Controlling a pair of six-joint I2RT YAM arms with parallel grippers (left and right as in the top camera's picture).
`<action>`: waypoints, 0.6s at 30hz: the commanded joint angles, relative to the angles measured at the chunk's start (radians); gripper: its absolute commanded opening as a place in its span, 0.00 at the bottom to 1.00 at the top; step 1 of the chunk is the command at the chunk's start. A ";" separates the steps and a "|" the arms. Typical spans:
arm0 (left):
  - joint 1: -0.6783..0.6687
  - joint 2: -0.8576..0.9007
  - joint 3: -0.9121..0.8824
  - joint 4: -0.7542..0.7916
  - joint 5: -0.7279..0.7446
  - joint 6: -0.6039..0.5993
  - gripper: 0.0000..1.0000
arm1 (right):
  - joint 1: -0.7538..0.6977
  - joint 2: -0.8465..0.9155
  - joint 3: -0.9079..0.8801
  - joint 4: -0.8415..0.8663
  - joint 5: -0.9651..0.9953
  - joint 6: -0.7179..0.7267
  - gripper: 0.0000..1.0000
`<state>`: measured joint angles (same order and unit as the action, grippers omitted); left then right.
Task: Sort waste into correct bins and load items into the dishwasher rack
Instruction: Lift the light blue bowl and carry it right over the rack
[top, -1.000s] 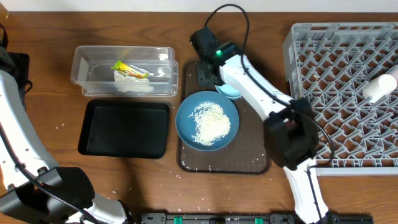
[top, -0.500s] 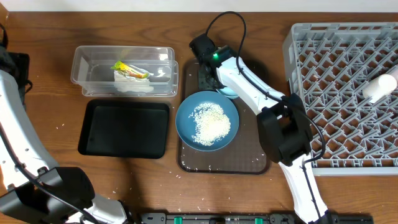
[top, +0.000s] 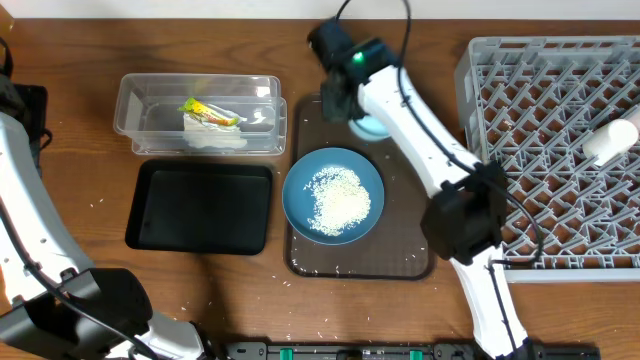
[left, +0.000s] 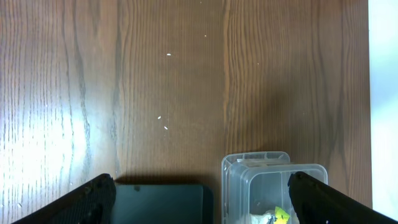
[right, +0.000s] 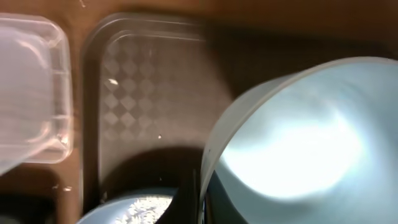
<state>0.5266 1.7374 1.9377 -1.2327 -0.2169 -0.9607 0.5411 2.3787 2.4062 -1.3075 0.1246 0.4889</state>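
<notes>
My right gripper (top: 352, 116) (right: 200, 200) is shut on the rim of the small light-blue bowl (top: 370, 127) (right: 298, 143), which hangs tilted over the far end of the brown serving tray (top: 400, 255). The dark-blue dish (top: 300, 190) holding a heap of white rice (top: 336, 196) sits on that tray just in front of the bowl. The clear tub (top: 135, 105) holds the yellow-green wrapper (top: 208, 110) and white paper (top: 215, 137). The black tray (top: 200, 206) lies in front of it. In the left wrist view my left gripper (left: 199, 199) stands wide open, high above the tub (left: 273, 180) and black tray (left: 161, 202).
The grey dishwasher rack (top: 480, 70) fills the right side, with a white cup (top: 610, 140) lying in it. Stray rice grains (top: 330, 268) dot the brown tray and the wooden table near its front edge. The chopsticks and the pink cup are out of view.
My right gripper has closed on the light-blue bowl's rim and carried it up and toward the far end of the brown tray. The left arm has not moved.
</notes>
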 joint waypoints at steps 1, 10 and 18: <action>0.002 0.006 -0.001 -0.005 -0.020 0.014 0.92 | -0.055 -0.013 0.133 -0.080 0.013 -0.050 0.01; 0.002 0.006 -0.001 -0.005 -0.020 0.014 0.92 | -0.239 -0.021 0.478 -0.391 -0.057 -0.156 0.01; 0.002 0.006 -0.001 -0.005 -0.020 0.014 0.92 | -0.412 -0.150 0.484 -0.391 -0.275 -0.255 0.01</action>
<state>0.5266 1.7374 1.9377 -1.2324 -0.2169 -0.9607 0.1658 2.3089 2.8704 -1.6951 -0.0589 0.2935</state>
